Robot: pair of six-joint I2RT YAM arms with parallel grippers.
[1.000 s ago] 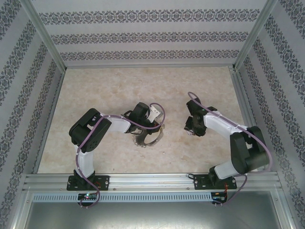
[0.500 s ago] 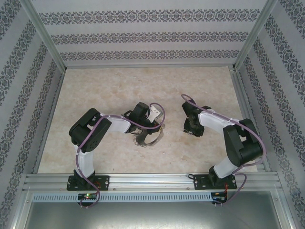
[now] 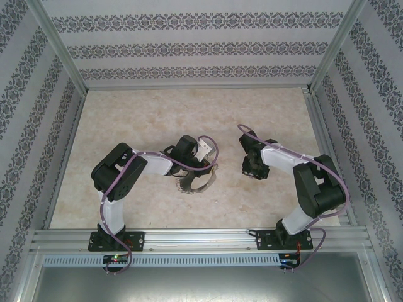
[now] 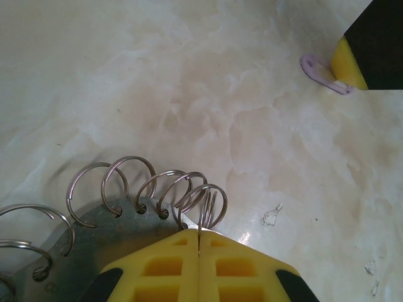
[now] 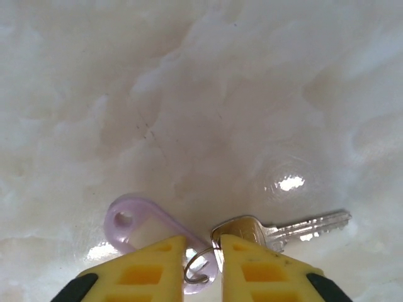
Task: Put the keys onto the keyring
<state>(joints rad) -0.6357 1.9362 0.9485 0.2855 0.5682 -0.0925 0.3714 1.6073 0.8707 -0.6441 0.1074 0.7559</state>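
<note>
The keyring [image 4: 119, 233] is a dark-grey plate fringed with silvery loops [image 4: 129, 182], lying at table centre [image 3: 195, 182]. My left gripper [image 4: 199, 234] is shut, with one of the keyring's wire loops pinched between its yellow pads; from above it sits at the hoop's upper edge [image 3: 200, 171]. A silvery key [image 5: 296, 228] lies flat, joined by a small split ring [image 5: 200, 267] to a lilac tag [image 5: 135, 220]. My right gripper [image 5: 203, 248] is down on the table with its jaws a narrow gap apart, straddling that ring. Its right finger [image 5: 252, 264] touches the key's head.
The lilac tag [image 4: 321, 69] and a right fingertip [image 4: 349, 60] lie to the upper right of the keyring, with bare marble table between. Patterned walls and an aluminium frame [image 3: 201, 236] enclose the table. Small clear scraps [image 4: 272, 215] lie beside the left jaws.
The right arm's elbow has swung left and its wrist has shifted slightly left over the key. The left arm and keyring have stayed still.
</note>
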